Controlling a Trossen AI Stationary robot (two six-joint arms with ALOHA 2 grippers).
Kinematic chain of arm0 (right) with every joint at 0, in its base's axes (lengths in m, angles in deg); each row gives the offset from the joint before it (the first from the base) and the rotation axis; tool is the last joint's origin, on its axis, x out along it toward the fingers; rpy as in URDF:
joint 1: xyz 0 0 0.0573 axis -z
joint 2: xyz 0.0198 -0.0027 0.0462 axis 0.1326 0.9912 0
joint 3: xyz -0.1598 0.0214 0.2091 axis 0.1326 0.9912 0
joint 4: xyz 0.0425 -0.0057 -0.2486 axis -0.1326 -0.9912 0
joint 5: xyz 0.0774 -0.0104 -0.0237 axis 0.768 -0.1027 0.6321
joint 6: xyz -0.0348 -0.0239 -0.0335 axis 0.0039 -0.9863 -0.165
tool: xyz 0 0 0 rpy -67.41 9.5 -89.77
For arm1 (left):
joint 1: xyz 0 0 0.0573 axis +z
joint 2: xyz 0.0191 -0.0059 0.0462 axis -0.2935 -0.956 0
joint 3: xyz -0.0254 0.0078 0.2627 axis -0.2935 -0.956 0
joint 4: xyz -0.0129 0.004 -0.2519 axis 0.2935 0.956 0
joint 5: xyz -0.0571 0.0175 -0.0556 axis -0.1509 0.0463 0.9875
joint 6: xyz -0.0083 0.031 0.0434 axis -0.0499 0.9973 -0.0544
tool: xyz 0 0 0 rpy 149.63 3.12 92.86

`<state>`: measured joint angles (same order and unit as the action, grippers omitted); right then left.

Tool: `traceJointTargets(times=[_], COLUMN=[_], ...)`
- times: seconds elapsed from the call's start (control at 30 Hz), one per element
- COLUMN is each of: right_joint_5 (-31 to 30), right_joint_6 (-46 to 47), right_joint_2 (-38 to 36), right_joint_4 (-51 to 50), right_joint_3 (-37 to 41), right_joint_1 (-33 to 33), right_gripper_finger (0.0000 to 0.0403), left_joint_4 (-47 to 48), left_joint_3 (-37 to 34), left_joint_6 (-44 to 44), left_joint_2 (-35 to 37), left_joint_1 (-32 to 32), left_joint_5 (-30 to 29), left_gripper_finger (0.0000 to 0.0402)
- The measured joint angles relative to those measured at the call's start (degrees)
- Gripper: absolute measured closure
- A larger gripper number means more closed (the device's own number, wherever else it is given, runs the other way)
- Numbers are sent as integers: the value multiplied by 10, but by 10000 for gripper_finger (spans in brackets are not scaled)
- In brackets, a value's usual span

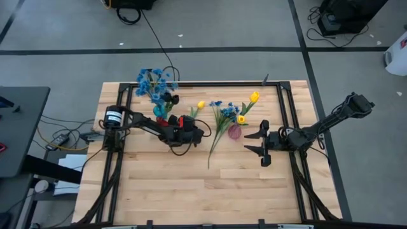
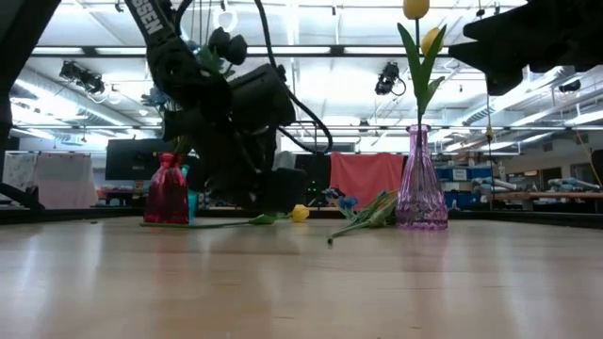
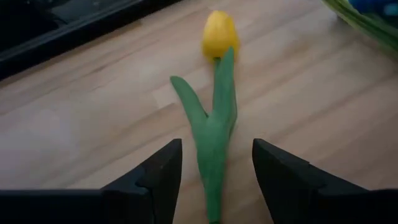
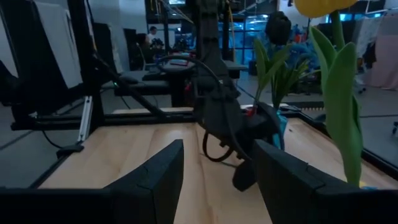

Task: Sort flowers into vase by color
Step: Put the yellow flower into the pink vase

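Light wooden table [image 1: 191,191] with a black frame. The left gripper [image 3: 211,171] sits low at the table's middle, its dark fingers [image 3: 155,171] spread apart on either side of the green stem of a yellow tulip [image 3: 219,34] that lies flat on the wood. The right gripper [image 1: 259,142] waits above the table's right part, jaws likewise apart and holding nothing. A clear purple glass vase [image 2: 420,184] holds upright yellow tulips [image 2: 415,8]; a red vase [image 2: 167,191] stands to the left rear. Loose blue-blossomed flowers [image 1: 224,113] lie on the table just beside the purple vase.
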<state>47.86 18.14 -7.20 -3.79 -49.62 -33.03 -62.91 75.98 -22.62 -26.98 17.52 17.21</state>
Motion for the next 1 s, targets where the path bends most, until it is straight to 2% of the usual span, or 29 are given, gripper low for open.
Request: traceJointTargets(times=[0.2, 0.37, 0.5, 0.67, 0.93, 1.0], right_joint_5=[0, 9, 15, 15, 15, 15], right_joint_6=[0, 0, 0, 0, 0, 0], right_joint_2=[0, 0, 0, 0, 0, 0], right_joint_4=[7, 13, 13, 13, 13, 13], right_joint_3=[0, 0, 0, 0, 0, 0], right_joint_1=[0, 0, 0, 0, 0, 0], right_gripper_finger=[203, 203, 203, 203, 203, 203], left_joint_4=[9, 18, 23, 24, 0, -11], left_joint_3=[0, 2, 3, 3, 1, 0], left_joint_6=[-1, -1, 1, 10, 59, 70], left_joint_2=[0, 0, 0, 0, -1, 1], left_joint_1=[22, 32, 40, 51, 42, 37], left_joint_5=[82, 97, 116, 168, 180, 176], left_gripper_finger=[200, 205, 225, 265, 380, 390])
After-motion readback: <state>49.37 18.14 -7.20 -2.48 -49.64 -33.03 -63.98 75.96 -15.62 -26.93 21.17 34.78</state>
